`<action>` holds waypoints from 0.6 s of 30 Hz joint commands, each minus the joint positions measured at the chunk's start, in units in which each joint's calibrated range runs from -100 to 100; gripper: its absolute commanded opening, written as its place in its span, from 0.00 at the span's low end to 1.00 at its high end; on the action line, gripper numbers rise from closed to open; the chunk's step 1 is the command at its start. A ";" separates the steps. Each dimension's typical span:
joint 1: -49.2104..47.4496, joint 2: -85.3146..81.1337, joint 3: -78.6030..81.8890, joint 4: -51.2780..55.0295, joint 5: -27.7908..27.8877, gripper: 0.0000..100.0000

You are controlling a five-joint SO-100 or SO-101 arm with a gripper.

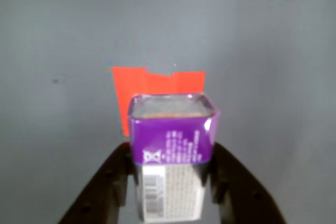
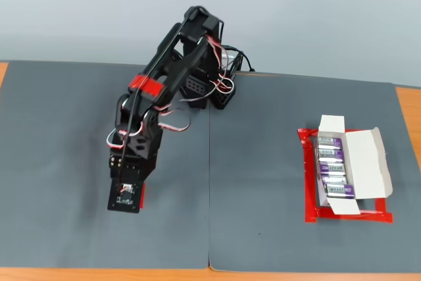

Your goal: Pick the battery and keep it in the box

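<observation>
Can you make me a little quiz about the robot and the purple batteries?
1. True or false: the gripper has a battery between its fingers in the wrist view.
2. In the fixed view, where is the box compared with the arm: left or right?
3. What colour is the tape patch on the mat behind the held battery? A) red B) green C) yellow

Key:
1. True. Both dark fingers press its sides.
2. Right. The box sits open on the right mat, inside a red tape outline, with purple batteries lined up in it.
3. A) red
</observation>
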 commanded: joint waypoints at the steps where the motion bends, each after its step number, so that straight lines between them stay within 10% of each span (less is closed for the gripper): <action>1: -0.83 -7.77 -2.00 2.14 -2.99 0.02; 18: -21.42 -17.60 -2.09 3.26 -3.61 0.02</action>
